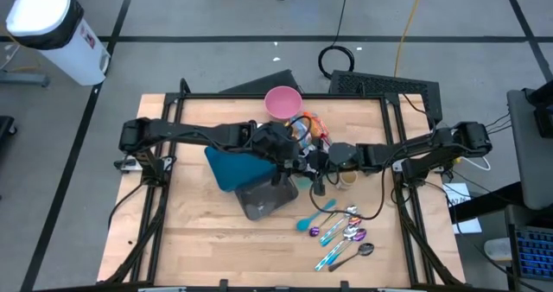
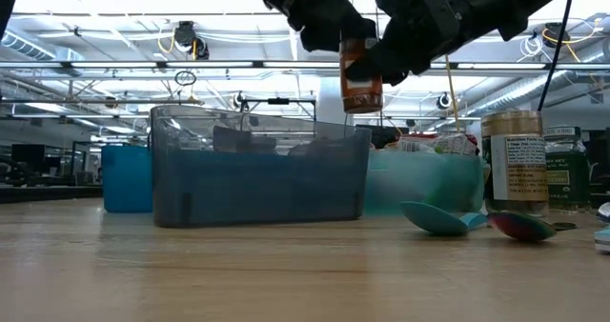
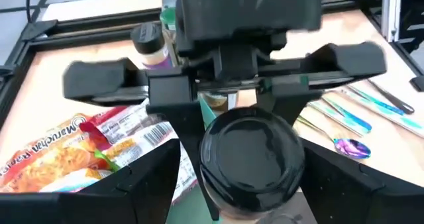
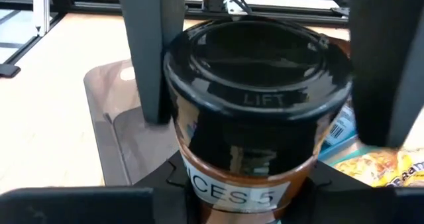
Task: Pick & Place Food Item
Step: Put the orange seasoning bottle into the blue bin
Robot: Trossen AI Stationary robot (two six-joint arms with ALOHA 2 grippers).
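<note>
Black-lidded and amber, the spice jar [image 2: 361,82] hangs in the air above the grey bin [image 2: 259,174], its label half hidden, with the left gripper [image 3: 232,177] spread around it and the right gripper [image 4: 255,204] clamped on its body.

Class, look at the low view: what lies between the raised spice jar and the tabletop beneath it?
Air and the grey bin; the spice jar hangs clear above the table.
</note>
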